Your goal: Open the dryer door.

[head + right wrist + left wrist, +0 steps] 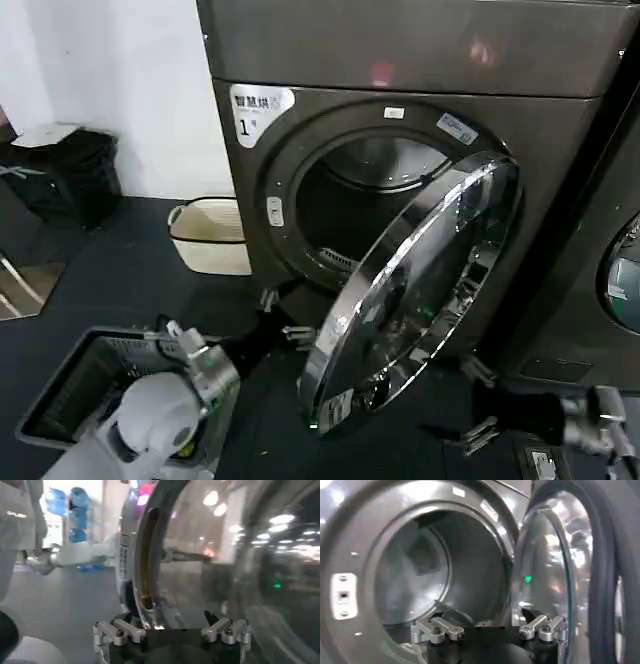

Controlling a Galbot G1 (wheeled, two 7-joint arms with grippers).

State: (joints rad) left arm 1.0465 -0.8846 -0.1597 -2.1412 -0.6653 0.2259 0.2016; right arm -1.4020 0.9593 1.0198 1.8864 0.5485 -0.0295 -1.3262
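The right end effector [172,630], fingers spread, sits just beside the dryer door [225,565] chrome rim.

**Door swung out between two end effectors**

The dryer door [415,295] is standing swung out to the right of the drum opening [370,215]. The left end effector [283,317] is sitting low before the opening, left of the door; the right end effector [478,403] is sitting right of it. A basket [212,235] is resting on the floor, left of the machine.
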